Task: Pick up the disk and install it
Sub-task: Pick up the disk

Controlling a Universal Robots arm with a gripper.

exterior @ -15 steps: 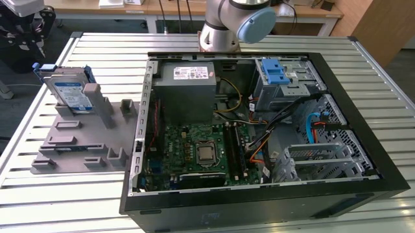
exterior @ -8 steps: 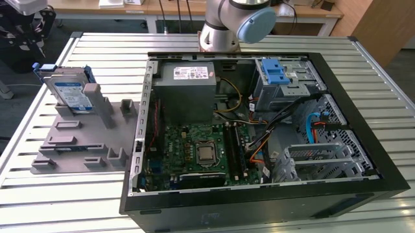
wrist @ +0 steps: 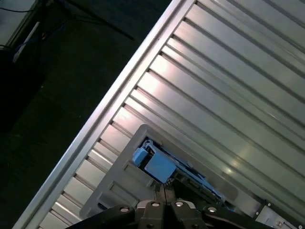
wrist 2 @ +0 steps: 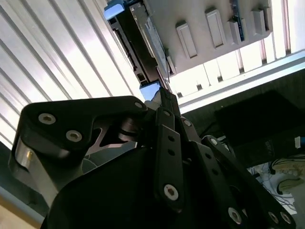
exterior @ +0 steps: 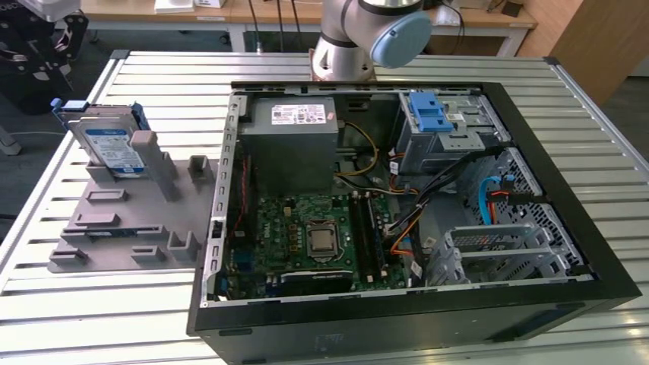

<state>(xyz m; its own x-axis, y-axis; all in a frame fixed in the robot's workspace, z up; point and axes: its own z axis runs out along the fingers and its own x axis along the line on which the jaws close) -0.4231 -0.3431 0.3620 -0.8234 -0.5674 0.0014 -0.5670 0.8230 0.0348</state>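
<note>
While the ribbed metal worktop (exterior: pixel 426 68) is carrying the whole setup, an open black computer case (exterior: pixel 598 281) is lying on its side toward the exterior view's right, with its interior facing up. The arm (exterior: pixel 365 34) is standing at the far edge of the worktop, behind the case.

A grey fixture plate (exterior: pixel 112 228) with raised blocks is resting on the worktop at the exterior view's left, just beside the case. Inside the case, a large grey metal box (exterior: pixel 294 144) with a white sticker is sitting at the far side. A silver cage (exterior: pixel 446 129) with a blue latch is sitting beside it toward the exterior view's right.

The disk (exterior: pixel 109 144) is standing upright on edge at the far corner of the fixture plate, outside the case, with its label facing the exterior camera. Its blue frame is showing along the top edge.

In both wrist views, the gripper (wrist: pixel 165 188) (wrist 2: pixel 164 98) is pointing toward the disk (wrist: pixel 159 164) (wrist 2: pixel 145 33) and the fixture plate (wrist: pixel 114 181) (wrist 2: pixel 214 28). Its fingers are pressing together with nothing between them, and they are not touching the disk.
</note>
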